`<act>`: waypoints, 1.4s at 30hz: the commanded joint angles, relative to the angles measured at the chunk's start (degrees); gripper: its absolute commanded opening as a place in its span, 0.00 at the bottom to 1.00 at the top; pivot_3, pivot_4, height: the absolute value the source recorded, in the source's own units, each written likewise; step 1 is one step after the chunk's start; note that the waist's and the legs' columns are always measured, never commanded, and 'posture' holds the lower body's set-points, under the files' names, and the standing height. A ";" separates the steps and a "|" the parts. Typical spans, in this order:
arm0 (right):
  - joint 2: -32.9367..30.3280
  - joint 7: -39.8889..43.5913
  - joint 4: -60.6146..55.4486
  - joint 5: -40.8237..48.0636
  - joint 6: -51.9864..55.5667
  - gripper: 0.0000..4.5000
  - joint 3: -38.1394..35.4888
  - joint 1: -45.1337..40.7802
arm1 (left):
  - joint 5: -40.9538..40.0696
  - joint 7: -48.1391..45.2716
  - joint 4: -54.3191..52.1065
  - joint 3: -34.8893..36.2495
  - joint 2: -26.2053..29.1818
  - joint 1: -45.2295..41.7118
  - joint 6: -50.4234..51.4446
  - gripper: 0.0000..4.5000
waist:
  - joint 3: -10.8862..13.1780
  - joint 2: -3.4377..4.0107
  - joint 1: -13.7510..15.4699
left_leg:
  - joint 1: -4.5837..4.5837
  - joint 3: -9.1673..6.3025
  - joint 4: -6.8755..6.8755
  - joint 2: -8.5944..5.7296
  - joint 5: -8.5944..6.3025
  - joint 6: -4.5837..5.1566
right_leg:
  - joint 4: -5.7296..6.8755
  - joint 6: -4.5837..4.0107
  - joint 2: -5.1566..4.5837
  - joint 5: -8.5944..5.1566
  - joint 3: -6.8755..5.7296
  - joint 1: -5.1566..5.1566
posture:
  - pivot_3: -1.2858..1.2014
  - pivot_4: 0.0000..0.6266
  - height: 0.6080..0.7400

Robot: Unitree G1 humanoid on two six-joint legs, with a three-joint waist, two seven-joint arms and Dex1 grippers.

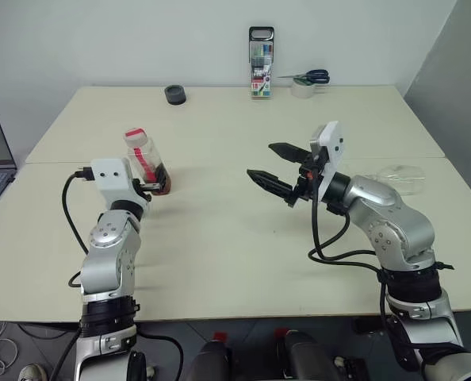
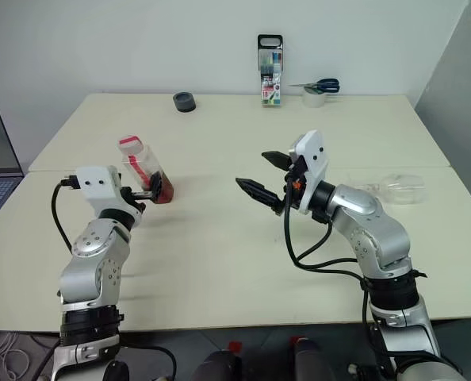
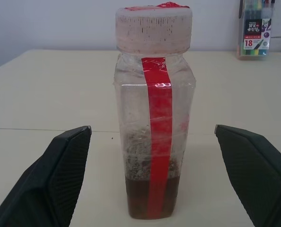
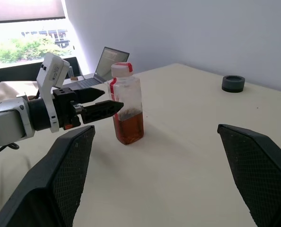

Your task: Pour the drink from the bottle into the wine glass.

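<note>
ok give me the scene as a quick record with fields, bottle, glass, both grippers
bottle: upright on the table, cap on, a little reddish-brown drink at the bottom
wine glass: lying on its side, near the table's right edge
left gripper: open, a finger on either side of the bottle, not closed on it
right gripper: open, empty, above the table's middle
task: not started, cap not yet off

The table (image 1: pixel 220 230) is evenly and brightly lit, and only soft, short shadows are cast beneath the arms. Daylight is admitted through a window (image 4: pixel 27 42), which is washed out to glare. Small glints are seen on the bottle (image 3: pixel 154 123). The nearest fingers (image 3: pixel 50 184) are slightly blurred.
</note>
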 commanded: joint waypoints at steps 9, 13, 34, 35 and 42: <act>-0.40 -1.44 -3.73 0.59 -0.15 0.99 -1.04 -1.27 | 1.22 -2.81 13.55 -0.32 1.96 -9.30 -9.55 1.00 | 0.00 0.00 -0.01 | -0.01 0.00 0.00 0.00 0.00 0.00 | 0.00 0.00 -0.01 0.00 0.00 -0.03 | 0.52 0.24 1.00; -0.51 -1.85 -4.16 0.72 0.05 0.99 -1.11 -1.20 | 1.47 -3.76 17.01 -0.50 2.27 -11.00 -11.76 1.00 | 0.00 0.00 -0.02 | -0.01 0.01 0.00 -0.01 0.00 0.00 | 0.00 0.00 -0.01 0.00 0.01 -0.03 | 0.52 0.24 1.00; 0.58 -3.66 -4.35 1.39 0.70 1.00 -1.58 -1.44 | 1.43 -4.07 19.77 0.02 2.68 -12.13 -14.85 0.66 | 0.00 0.00 -0.02 | -0.03 -0.01 0.00 -0.01 0.00 0.00 | 0.00 0.00 -0.03 0.00 0.00 -0.05 | 0.52 0.24 1.00; 0.57 -3.70 -4.31 1.40 0.75 1.00 -1.66 -1.56 | 1.42 -4.02 19.73 0.05 2.65 -12.02 -14.86 0.59 | 0.00 0.00 -0.02 | -0.03 -0.01 0.00 -0.01 0.00 0.00 | 0.00 0.00 -0.03 0.00 0.00 -0.05 | 0.52 0.24 1.00; 0.39 -3.84 -4.12 1.20 0.78 1.00 -1.65 -1.77 | 1.41 -3.39 19.00 0.15 2.37 -10.86 -14.26 0.44 | 0.00 0.00 -0.03 | -0.03 -0.01 0.00 -0.01 0.00 0.00 | 0.01 0.00 -0.03 0.00 0.00 -0.05 | 0.52 0.24 1.00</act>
